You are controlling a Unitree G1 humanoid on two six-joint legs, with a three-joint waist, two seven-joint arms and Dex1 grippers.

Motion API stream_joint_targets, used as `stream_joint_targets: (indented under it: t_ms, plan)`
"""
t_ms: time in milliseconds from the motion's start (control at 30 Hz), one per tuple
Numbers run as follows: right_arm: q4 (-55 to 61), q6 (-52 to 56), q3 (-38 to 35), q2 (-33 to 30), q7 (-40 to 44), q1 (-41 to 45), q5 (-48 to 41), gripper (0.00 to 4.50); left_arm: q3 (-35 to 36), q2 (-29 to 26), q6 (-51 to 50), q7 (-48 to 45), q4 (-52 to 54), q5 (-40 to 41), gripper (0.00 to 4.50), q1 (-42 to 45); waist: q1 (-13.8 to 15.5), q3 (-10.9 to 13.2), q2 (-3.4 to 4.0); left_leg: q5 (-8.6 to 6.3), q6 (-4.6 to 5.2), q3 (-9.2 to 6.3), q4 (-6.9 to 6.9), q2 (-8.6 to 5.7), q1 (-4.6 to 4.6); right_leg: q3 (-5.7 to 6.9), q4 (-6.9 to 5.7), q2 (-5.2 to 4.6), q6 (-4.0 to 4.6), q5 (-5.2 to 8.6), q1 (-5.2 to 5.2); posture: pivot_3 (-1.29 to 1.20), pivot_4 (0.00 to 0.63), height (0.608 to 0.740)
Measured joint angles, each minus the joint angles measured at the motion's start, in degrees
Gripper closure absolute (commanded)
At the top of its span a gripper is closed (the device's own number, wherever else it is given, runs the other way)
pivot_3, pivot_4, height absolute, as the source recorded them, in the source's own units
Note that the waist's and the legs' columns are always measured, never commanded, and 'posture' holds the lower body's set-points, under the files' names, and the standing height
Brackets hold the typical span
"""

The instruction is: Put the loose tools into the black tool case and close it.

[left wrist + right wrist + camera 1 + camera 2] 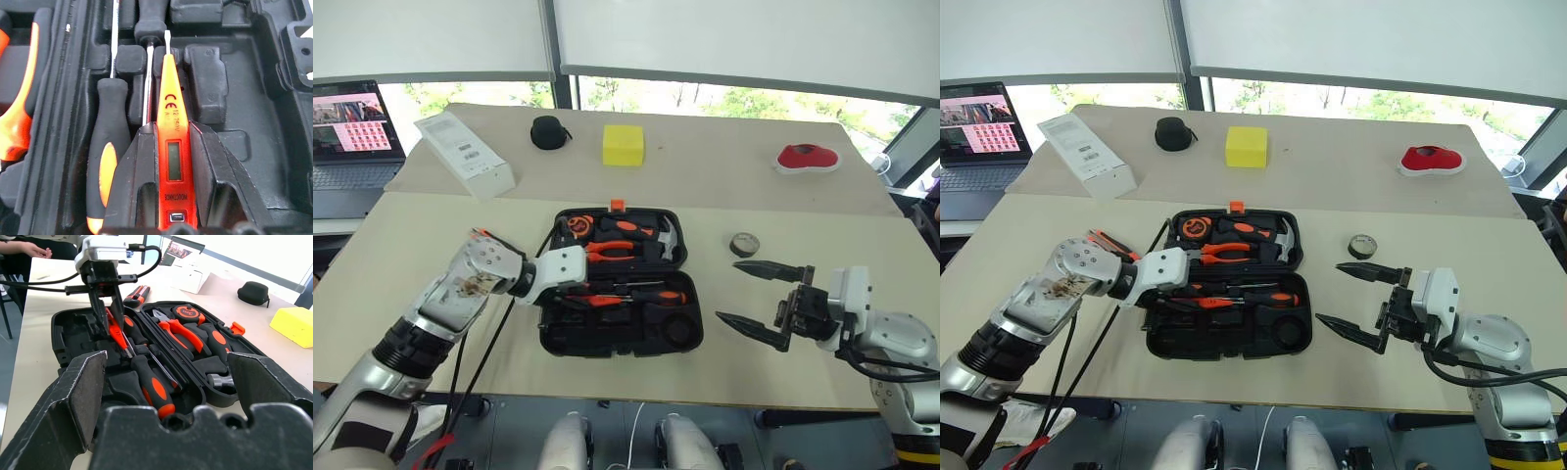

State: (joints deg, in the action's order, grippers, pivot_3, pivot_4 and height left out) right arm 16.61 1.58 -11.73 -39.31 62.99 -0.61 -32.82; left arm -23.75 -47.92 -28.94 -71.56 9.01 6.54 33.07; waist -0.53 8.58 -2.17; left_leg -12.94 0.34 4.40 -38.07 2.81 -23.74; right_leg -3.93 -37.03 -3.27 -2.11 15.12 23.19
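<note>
The black tool case (548, 338) lies open in the middle of the table, its orange latch (618, 206) at the far edge. Two long screwdrivers (628, 293) lie in its near half. My left gripper (172, 128) hangs over that half, shut on the short orange tester screwdriver (171, 103), tip pointing down into the case. The utility knife (137, 294) lies on the table just left of the case. The dark tape roll (745, 245) sits on the table right of the case. My right gripper (728, 291) stands open and holds nothing, in front of the roll and pointing towards the case.
Pliers (612, 251), a hammer (668, 239) and a tape measure (576, 224) fill the case's far half. At the back stand a laptop (352, 127), a white box (465, 152), a round black pouch (548, 131), a yellow block (624, 144) and a red object (807, 157).
</note>
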Motion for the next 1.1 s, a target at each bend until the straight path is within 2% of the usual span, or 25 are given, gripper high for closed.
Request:
stream_joint_targets:
  t_ms: [233,400,467,500,633,833,933,1033,1100]
  plan:
    - [0.0,0.0,0.0,0.0,0.0,0.0,0.0,0.00,-0.7,-0.3,-4.7,0.4,3.7,-2.8,4.05,0.2,-0.1,0.0,0.00,0.00,0.00,-0.04,0.00,0.01,0.03,0.01,-0.02,0.02,0.00,0.00,-0.02,0.00,0.150,0.740]
    - [0.0,0.0,0.0,0.1,0.0,0.3,0.0,0.00,-0.9,1.8,-6.5,1.9,3.8,-3.7,4.05,0.2,0.2,0.0,0.00,0.00,0.00,-0.06,-0.11,-0.01,0.04,0.01,-0.03,0.00,-0.01,0.00,-0.08,0.00,0.150,0.740]
    - [0.0,0.0,0.1,0.2,0.0,0.3,0.0,0.00,-0.3,2.8,-7.4,2.5,3.8,-3.3,3.05,-0.4,0.4,0.0,0.00,-0.01,0.01,-0.06,-0.18,-0.01,0.01,0.01,-0.05,0.00,-0.03,0.00,-0.08,0.00,0.150,0.740]
    - [0.0,0.0,0.1,0.2,0.0,0.4,0.0,0.00,0.5,3.4,-7.7,3.1,3.7,-2.7,2.83,-0.9,0.5,0.0,0.00,-0.01,0.01,-0.07,-0.20,-0.01,0.01,0.01,-0.06,-0.01,-0.04,0.00,-0.08,0.00,0.150,0.740]
    - [0.0,0.2,0.1,0.3,0.1,0.3,0.0,0.00,4.5,4.9,-6.4,3.4,3.6,0.9,1.41,-4.1,1.0,0.0,0.00,-0.01,0.02,-0.11,-0.28,0.00,-0.02,0.04,-0.12,-0.01,-0.03,-0.01,-0.07,0.00,0.150,0.740]
    - [0.1,1.3,0.2,0.3,0.4,-0.1,-0.1,0.00,14.5,6.0,-1.0,2.6,3.5,9.2,1.41,-5.0,1.1,0.0,0.00,-0.01,0.02,-0.13,-0.35,0.02,-0.05,0.06,-0.13,0.00,-0.04,-0.02,-0.06,0.00,0.150,0.740]
    - [0.1,1.6,0.2,0.3,0.5,-0.1,-0.1,0.00,16.3,6.1,1.4,1.9,3.0,11.4,1.41,-6.2,1.0,0.0,0.00,-0.01,0.02,-0.13,-0.35,0.02,-0.04,0.06,-0.13,0.00,-0.04,-0.02,-0.07,0.00,0.150,0.740]
    - [0.1,1.7,0.6,0.6,0.5,0.0,-0.1,0.00,16.3,8.0,4.7,2.0,-0.4,11.6,2.10,-7.1,1.1,0.0,0.00,-0.01,0.02,-0.12,-0.36,0.02,-0.04,0.06,-0.14,0.01,-0.04,-0.02,-0.07,0.00,0.150,0.740]
    - [0.1,1.8,1.4,0.7,0.5,0.3,-0.1,0.00,16.5,9.6,6.7,1.9,-2.5,12.0,2.92,-7.3,1.1,0.0,0.00,-0.01,0.02,-0.12,-0.38,0.01,-0.05,0.06,-0.14,0.00,-0.04,-0.02,-0.08,0.00,0.150,0.740]
